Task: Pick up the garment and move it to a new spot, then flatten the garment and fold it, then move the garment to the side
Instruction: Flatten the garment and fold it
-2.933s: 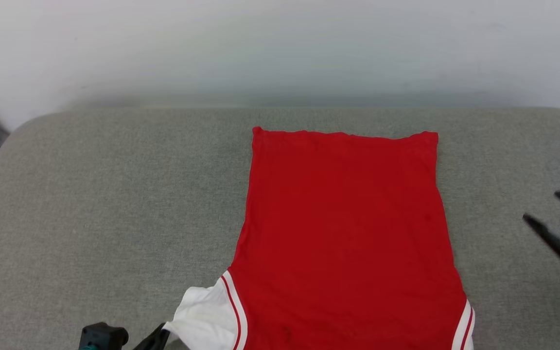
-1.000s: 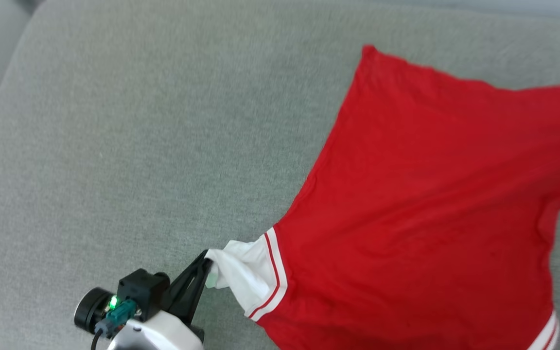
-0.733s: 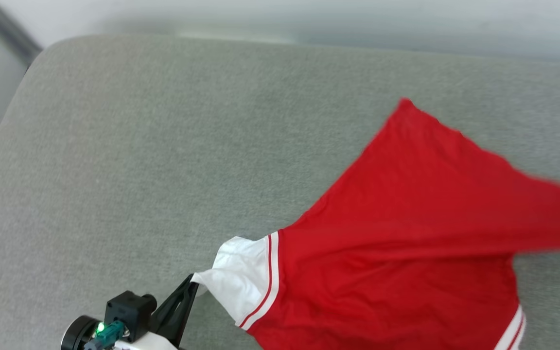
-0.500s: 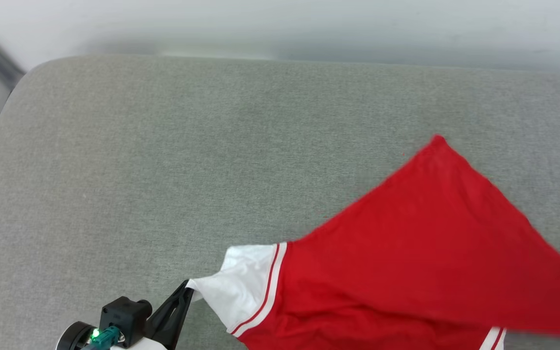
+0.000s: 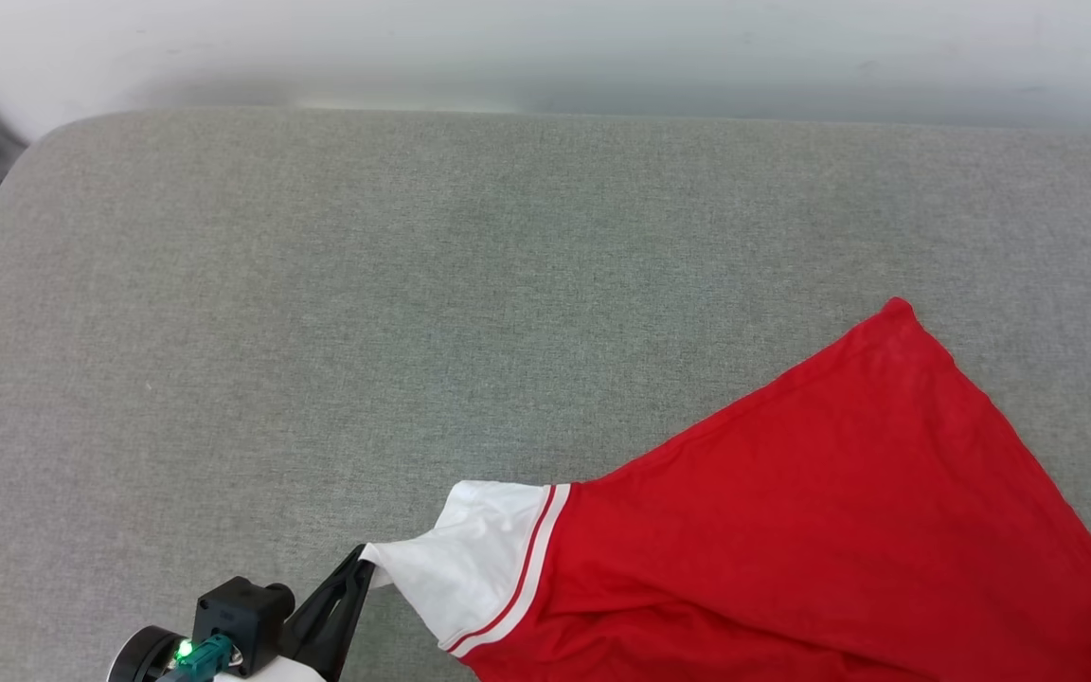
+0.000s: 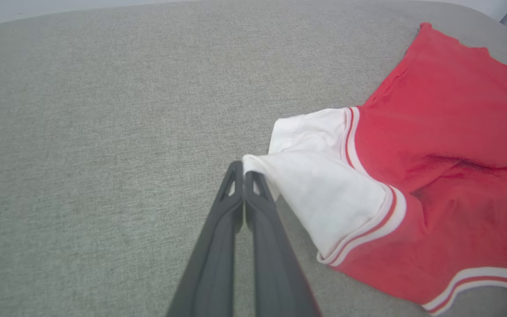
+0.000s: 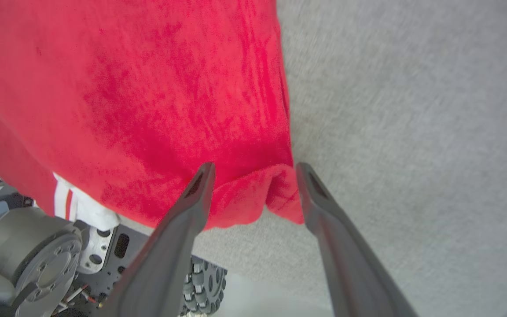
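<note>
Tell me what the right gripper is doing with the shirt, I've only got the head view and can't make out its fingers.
Observer: In the right wrist view the right gripper has its fingers spread, with a bunched red corner of the garment lying between them, not clamped.
Operator: And the left grip?
Observer: The left wrist view shows the left gripper with fingers pressed together on the very edge of the white sleeve.
Operator: Anything near the front edge?
Observer: In the right wrist view a red-striped white trim sits by the cushion's near edge, with the robot's base below.
</note>
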Tool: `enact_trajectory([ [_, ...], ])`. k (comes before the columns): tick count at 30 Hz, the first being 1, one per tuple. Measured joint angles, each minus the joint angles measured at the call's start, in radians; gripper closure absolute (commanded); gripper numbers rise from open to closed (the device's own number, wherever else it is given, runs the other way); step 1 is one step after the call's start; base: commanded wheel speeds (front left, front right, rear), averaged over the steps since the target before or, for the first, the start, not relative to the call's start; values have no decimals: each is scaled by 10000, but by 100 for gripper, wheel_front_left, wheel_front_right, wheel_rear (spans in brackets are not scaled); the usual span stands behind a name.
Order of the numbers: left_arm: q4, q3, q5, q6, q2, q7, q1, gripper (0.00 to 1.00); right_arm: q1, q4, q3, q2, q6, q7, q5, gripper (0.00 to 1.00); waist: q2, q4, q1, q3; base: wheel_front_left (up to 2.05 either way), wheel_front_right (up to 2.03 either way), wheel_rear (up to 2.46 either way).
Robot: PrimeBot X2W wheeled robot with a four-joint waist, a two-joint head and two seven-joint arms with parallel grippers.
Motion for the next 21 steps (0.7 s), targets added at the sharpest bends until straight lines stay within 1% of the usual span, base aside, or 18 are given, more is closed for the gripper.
enact_trajectory([
  [4,-40,2,67,-10,-4,0,-11,100,-1119,-662,-928,-288,0,71,-188,0,0,62,0,56,0,0,0],
  [5,-54,4,90,-12,-10,0,-36,100,-1447,-844,-1089,-359,0,240,-253,0,0,94,0,97,0,0,0],
  [7,-59,-4,163,-54,-31,0,-151,100,-2104,-1206,-1260,-470,0,623,-389,0,0,169,0,208,0,0,0],
  [10,-71,-13,278,-130,-111,4,-392,100,-3193,-1645,-1154,-437,2,1404,-708,0,0,333,0,417,0,0,0],
  [13,-77,-44,395,-173,-224,10,-611,100,-4417,-1708,-692,-65,2,2334,-1101,0,0,516,1,680,0,0,0],
  [15,-71,-71,493,-234,-309,17,-785,100,-5185,-1536,-263,263,0,3020,-1473,0,0,655,1,862,0,0,0],
  [18,-61,-134,631,-278,-481,21,-1023,100,-6304,-907,370,1001,0,3912,-1983,0,0,871,2,1165,0,0,0],
  [21,-65,-144,723,-318,-614,21,-1245,100,-7207,-261,961,1668,0,4475,-2539,0,0,1069,2,1506,0,0,0],
])
